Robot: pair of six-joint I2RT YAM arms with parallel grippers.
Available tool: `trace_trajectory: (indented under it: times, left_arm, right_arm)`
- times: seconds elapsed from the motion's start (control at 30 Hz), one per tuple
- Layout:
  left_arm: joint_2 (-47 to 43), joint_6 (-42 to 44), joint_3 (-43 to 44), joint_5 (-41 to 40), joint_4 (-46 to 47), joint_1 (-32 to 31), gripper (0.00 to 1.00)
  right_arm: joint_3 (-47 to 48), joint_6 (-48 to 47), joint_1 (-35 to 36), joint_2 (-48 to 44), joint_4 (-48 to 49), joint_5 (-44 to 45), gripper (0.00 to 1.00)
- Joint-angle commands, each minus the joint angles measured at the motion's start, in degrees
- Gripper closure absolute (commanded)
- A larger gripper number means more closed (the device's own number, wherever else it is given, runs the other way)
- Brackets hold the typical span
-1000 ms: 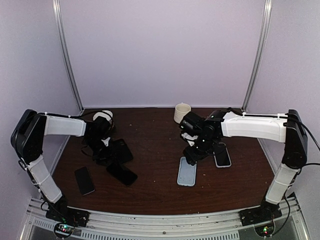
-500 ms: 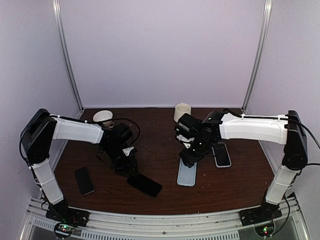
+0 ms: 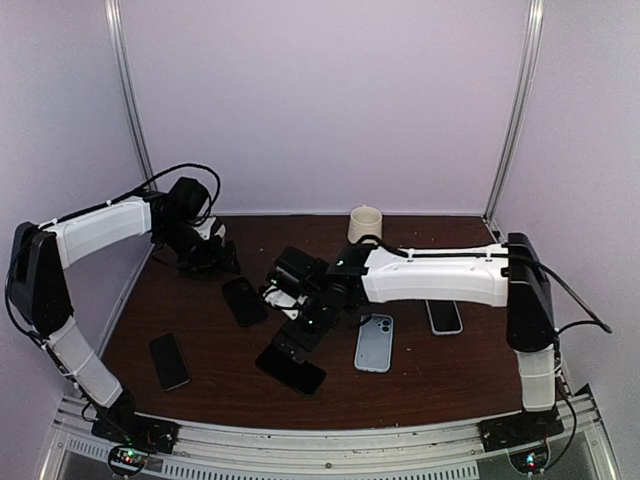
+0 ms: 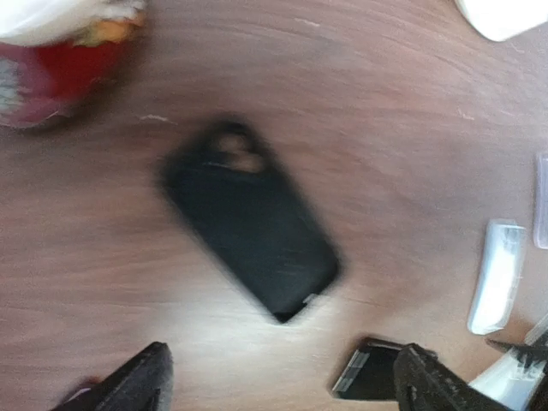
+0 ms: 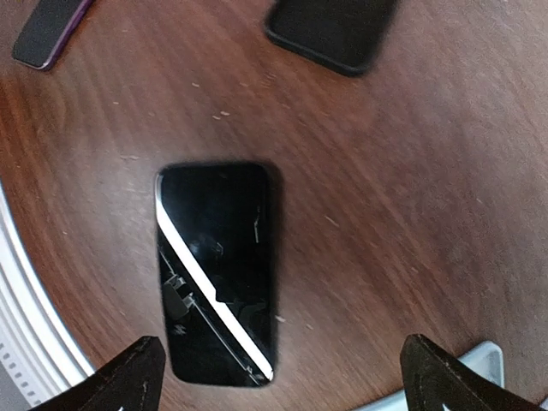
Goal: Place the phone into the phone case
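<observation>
A black phone (image 3: 290, 368) lies screen up on the table; in the right wrist view the phone (image 5: 218, 274) sits left of centre between the spread fingers. My right gripper (image 3: 302, 332) (image 5: 282, 377) hovers over it, open and empty. A black phone case (image 3: 243, 300) (image 4: 248, 231) with a camera cutout lies flat to the phone's upper left; its end shows as the case (image 5: 330, 30) in the right wrist view. My left gripper (image 3: 205, 260) (image 4: 282, 385) is raised at the back left, open and empty.
A light blue case (image 3: 374, 342) lies right of the right gripper, with another phone (image 3: 444, 316) beyond it. A dark phone (image 3: 168, 360) rests near the front left. A white cup (image 3: 365, 224) stands at the back. A red and white object (image 4: 51, 51) shows in the left wrist view.
The left gripper let go of the black phone and drew back to the rear left. The right arm swung left from the light blue case to over the black phone. Both jaws opened wider.
</observation>
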Motion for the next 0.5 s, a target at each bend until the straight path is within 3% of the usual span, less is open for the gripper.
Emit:
trace_trajectory:
  times: [0.0, 0.23, 0.47]
  left_arm:
    - [-1.84, 4.14, 1.32, -11.00, -5.64, 0.76, 0.03]
    - [-4.19, 4.57, -1.69, -11.96, -2.92, 1.02, 0.02]
    - [-4.75, 4.43, -2.53, -9.52, -2.51, 1.46, 0.03]
  right_arm:
    - [8.84, -2.12, 2.29, 7.91, -2.14, -2.17, 0.01]
    - [21.76, -0.41, 2.95, 18.18, -12.49, 1.03, 0.00]
    - [23.25, 2.52, 3.17, 21.13, -15.88, -0.79, 0.01]
